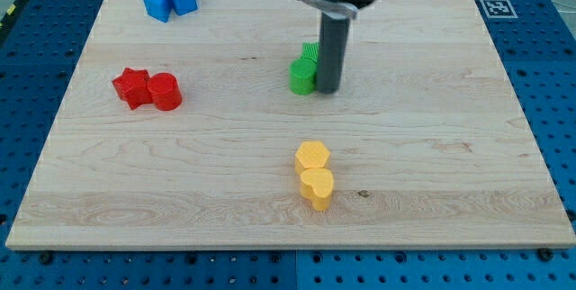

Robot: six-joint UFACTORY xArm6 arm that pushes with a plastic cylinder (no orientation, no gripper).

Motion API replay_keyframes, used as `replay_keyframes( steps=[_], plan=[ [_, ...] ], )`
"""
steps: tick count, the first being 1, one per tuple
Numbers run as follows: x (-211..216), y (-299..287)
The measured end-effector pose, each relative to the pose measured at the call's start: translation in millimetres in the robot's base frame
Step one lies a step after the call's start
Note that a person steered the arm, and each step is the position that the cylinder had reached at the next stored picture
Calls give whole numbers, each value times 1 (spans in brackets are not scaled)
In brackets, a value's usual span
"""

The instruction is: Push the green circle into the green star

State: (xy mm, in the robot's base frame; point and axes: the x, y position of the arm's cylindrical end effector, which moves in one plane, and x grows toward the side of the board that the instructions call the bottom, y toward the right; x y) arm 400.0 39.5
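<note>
The green circle [301, 77] sits near the board's middle, a little toward the view's top. The green star [310, 52] lies just behind it, toward the view's top, touching it and partly hidden by the rod. My tip [328, 90] rests on the board right against the green circle's right side. The dark rod rises from there to the arm's head at the view's top.
Two blue blocks [170, 1] touch at the view's top left. A red star [132, 86] and red circle [166, 92] touch at the left. A yellow hexagon [312, 156] and yellow heart [318, 187] touch at the bottom middle. The wooden board [450, 146] ends in blue pegboard.
</note>
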Motion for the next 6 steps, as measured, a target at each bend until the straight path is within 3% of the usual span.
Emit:
replay_keyframes(
  steps=[1, 3, 4, 5, 6],
  plan=[
    [-28, -8],
    [20, 1],
    [39, -22],
    [27, -55],
    [-21, -56]
  ],
)
